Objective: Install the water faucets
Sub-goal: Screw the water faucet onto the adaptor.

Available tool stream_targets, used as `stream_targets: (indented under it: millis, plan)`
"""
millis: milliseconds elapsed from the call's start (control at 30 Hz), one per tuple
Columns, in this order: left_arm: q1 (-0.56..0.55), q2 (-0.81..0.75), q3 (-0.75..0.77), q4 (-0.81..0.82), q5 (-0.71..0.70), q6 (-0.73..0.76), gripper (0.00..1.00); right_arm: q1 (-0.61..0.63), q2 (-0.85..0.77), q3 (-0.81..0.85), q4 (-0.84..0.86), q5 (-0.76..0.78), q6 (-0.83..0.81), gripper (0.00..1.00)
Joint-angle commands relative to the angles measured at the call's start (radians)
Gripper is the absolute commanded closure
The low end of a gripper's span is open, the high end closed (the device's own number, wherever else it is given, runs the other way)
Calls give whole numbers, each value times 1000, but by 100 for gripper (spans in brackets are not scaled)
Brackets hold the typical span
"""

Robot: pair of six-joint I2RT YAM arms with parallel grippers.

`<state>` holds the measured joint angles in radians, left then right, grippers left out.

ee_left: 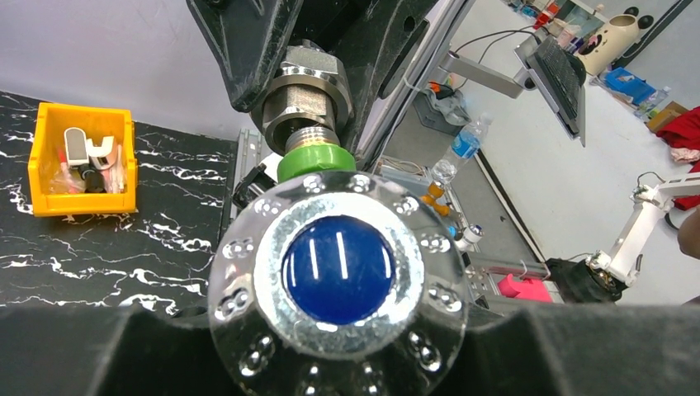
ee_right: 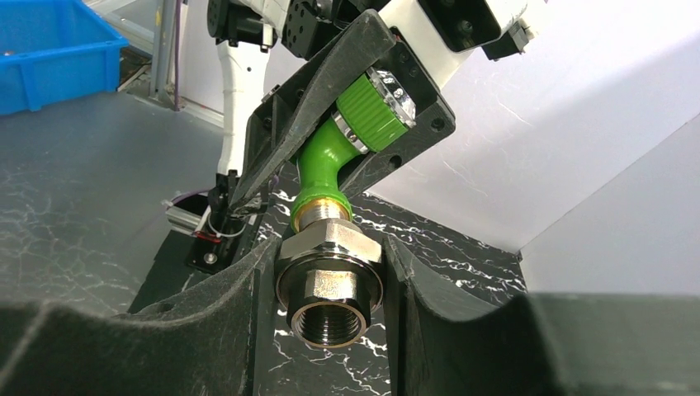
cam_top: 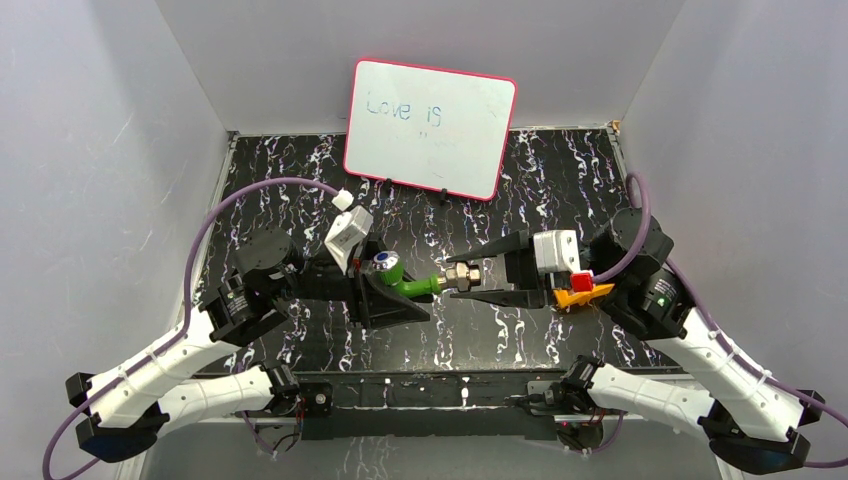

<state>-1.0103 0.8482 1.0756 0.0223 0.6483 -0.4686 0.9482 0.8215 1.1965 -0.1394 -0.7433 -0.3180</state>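
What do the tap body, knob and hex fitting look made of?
The tap body looks like moulded plastic: uniform glossy green, soft highlights. The knob: clear dimpled rim, probably plastic, around a silvery ring and glossy blue cap. The hex fitting looks metal: bright silver, sharp reflections, cut threads in its bore.

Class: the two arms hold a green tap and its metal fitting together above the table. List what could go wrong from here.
1. Cross-threading: bare thread shows between the green tap and the metal fitting; any tilt while turning may jam it.
2. Dropping: the left tool and right tool hold the pair above the table; a slipping grip could let it fall.
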Motion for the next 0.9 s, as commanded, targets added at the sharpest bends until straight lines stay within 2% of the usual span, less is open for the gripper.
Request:
stream_targets:
  millis: [0, 333, 600, 867]
  plan:
    - [-2, 10, 23, 18, -10, 16, 100, 3, 16, 65, 20, -61, 16, 100]
    - [-2, 12, 30, 8, -9, 17, 100, 3, 34, 89, -62, -74, 8, 100]
    - [-3, 12, 32, -5, -15, 19, 100, 3, 29, 68, 50, -83, 80, 100]
    - [-2, 23, 34, -16, -9, 23, 100, 3, 50, 99, 29, -84, 102, 100]
